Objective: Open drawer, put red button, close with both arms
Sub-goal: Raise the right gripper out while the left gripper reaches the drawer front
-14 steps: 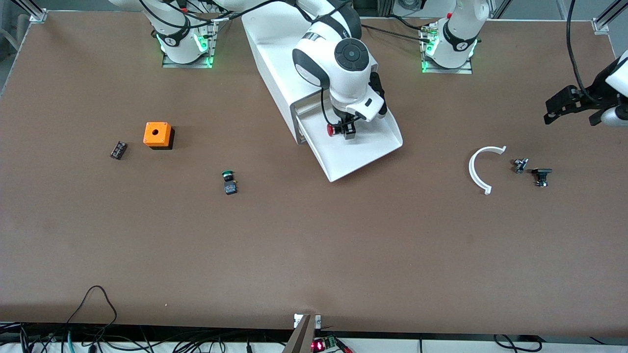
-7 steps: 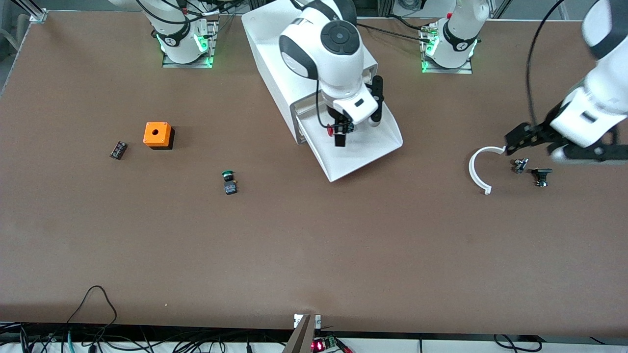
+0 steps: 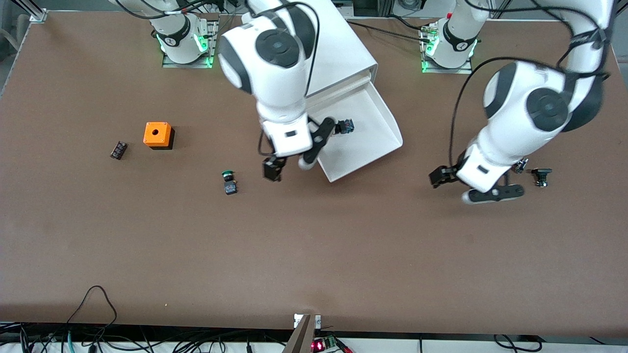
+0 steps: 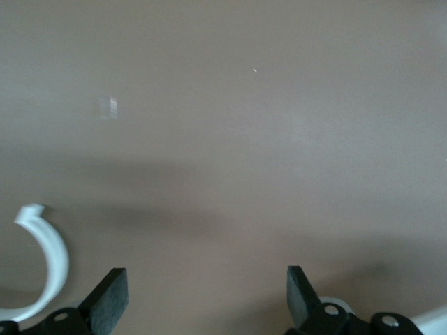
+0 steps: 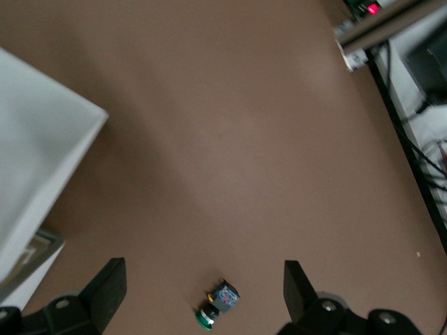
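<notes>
Presently, in the front view, we find the drawer point(image 3: 360, 130) standing pulled out of the cabinet point(image 3: 338, 54) with the red button point(image 3: 345, 126) lying inside it, only its dark body plainly legible, the red cap largely masked by the right arm's wrist. A second ago the right gripper point(image 3: 287, 169) held that button over the tray; it has since let go and withdrawn, and now hangs with jaws open and empty over the tabletop point(image 3: 314, 245), between the drawer's front corner and the green button point(image 3: 228, 182). The left gripper point(image 3: 471, 185), a second ago parked high at the left arm's end, has swung in and now hangs open over the tabletop near the small black parts point(image 3: 539, 176), covering the white curved piece. We judge the placing done and the closing by both arms the remaining step. The left wrist view shows the left gripper's point(image 4: 206, 296) jaws spread with nothing between them, and the white curved piece point(image 4: 52, 262) cut off at the edge. The right wrist view shows the right gripper's point(image 5: 202, 293) jaws likewise apart, the green button point(image 5: 215, 307) below, and only a corner of the drawer point(image 5: 42, 167); the red button does not appear there.
</notes>
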`<action>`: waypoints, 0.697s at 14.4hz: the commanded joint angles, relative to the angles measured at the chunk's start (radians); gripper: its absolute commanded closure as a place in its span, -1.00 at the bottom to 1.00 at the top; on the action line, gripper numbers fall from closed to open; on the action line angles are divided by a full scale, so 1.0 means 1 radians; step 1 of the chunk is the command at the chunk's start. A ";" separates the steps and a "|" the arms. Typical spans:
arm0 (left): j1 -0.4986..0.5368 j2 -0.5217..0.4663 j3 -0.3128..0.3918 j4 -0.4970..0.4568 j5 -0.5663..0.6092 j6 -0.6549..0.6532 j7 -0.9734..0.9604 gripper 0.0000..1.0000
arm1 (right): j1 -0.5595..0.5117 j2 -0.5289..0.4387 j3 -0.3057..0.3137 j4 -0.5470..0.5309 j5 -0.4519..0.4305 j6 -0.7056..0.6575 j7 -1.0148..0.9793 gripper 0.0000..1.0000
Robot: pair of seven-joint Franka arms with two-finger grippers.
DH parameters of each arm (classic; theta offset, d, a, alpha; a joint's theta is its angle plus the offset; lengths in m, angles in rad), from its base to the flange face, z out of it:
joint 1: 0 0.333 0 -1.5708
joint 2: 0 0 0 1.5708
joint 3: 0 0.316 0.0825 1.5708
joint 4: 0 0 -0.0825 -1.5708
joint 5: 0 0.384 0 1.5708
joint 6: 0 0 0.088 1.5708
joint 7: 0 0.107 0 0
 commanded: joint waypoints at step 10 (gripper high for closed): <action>-0.159 0.043 -0.043 -0.241 0.019 0.231 -0.275 -1.00 | -0.269 -0.269 0.060 -0.364 -0.025 -0.028 0.802 -1.00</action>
